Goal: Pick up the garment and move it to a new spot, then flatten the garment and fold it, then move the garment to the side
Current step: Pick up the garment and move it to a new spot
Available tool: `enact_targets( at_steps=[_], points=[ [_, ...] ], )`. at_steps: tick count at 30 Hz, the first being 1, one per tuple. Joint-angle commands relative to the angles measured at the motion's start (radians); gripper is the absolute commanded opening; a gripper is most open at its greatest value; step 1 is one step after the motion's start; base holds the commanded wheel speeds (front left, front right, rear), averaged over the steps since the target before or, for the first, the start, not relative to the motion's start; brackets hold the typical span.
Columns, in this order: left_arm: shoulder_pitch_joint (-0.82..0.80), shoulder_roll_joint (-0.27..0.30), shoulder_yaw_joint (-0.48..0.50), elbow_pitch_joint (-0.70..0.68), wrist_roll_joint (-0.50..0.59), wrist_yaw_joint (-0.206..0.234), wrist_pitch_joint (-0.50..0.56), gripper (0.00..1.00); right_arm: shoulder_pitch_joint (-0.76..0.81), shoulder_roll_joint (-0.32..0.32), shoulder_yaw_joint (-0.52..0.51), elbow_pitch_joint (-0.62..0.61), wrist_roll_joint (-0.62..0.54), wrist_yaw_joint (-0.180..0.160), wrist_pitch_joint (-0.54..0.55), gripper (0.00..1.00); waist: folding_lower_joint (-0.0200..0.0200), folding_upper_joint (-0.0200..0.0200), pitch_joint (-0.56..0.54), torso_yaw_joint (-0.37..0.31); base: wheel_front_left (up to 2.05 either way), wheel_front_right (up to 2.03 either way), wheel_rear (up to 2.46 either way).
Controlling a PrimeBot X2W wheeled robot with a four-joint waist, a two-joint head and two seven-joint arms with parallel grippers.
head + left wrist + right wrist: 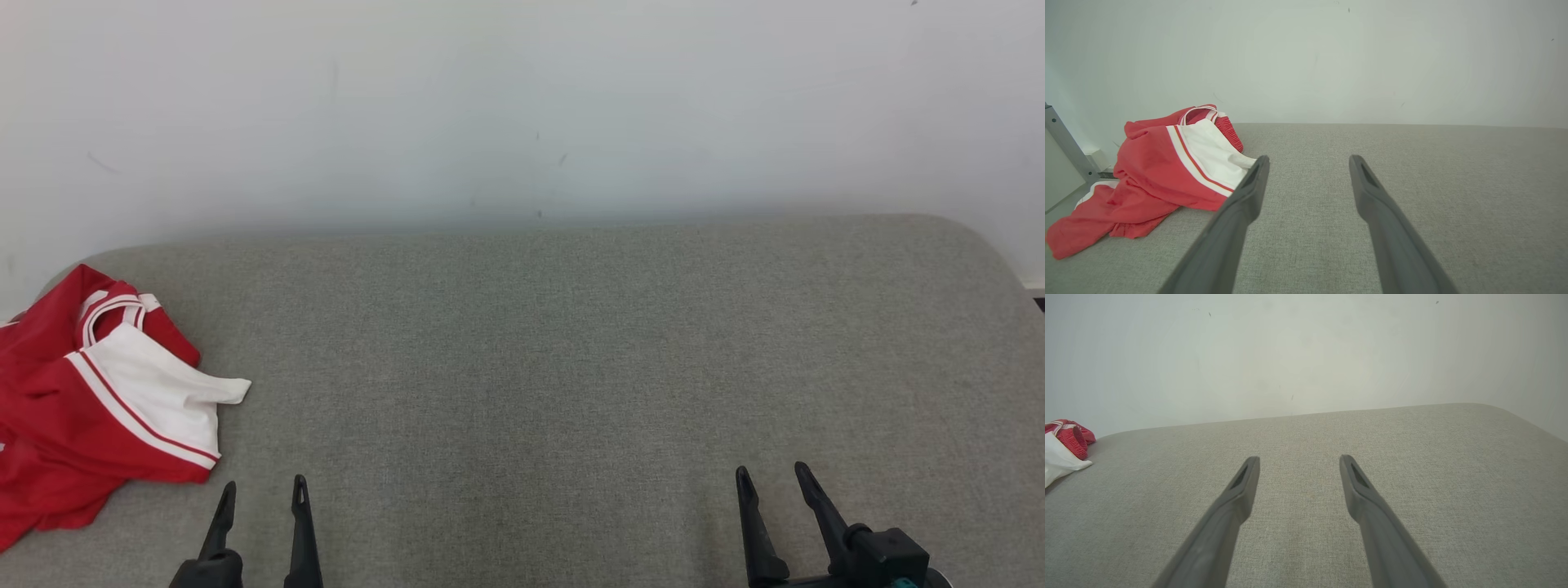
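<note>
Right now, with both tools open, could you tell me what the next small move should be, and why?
Probably swing the left tool leftward to the crumpled red-and-white garment. It lies bunched, untouched, at the left end of the grey cushion, nearest that open tool; the right tool is far across.

Likely a bare lab or test room — a grey woven-fabric padded surface [571, 367] set against a plain scuffed white wall [522, 106].

The crumpled red-and-white fabric garment [98, 408] lay at the left edge of the grey cloth-covered padded surface [571, 367], just ahead and left of my left gripper [264, 483]. My right gripper [771, 469] hung well apart, near right. The pale wall [522, 106] stood behind the surface.
</note>
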Motion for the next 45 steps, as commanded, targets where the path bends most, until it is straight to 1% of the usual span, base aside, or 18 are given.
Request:
enact_targets(
  at_steps=[1,16,23,30,45],
  points=[
    [0.013,0.007,0.001,-0.008,-0.005,0.004,0.001,1.00,-0.002,0.001,0.002,0.005,0.006,-0.002,-0.001,1.00,0.0000,0.0000,0.000,0.001,0.00,0.00,0.00],
    [0.015,0.013,0.000,-0.020,-0.028,0.012,-0.001,1.00,-0.012,0.001,0.003,0.023,0.017,-0.002,-0.001,1.00,0.0000,0.0000,0.001,0.007,0.00,0.00,0.00],
    [0.011,0.015,0.001,-0.011,-0.034,0.017,-0.009,1.00,-0.007,0.001,0.000,0.020,0.018,-0.002,-0.001,1.00,0.0000,0.0000,0.007,0.028,0.00,0.00,0.00],
    [0.003,0.021,0.004,0.003,-0.040,0.025,-0.014,1.00,-0.002,0.001,-0.004,0.015,0.025,-0.002,-0.001,1.00,0.0000,0.0000,0.014,0.094,0.00,0.00,0.00],
    [0.015,0.027,0.005,0.017,-0.055,0.043,-0.024,1.00,0.010,0.001,-0.004,0.014,0.026,-0.002,-0.001,1.00,0.0000,0.0000,0.025,0.290,0.00,0.00,0.00]
  ],
)
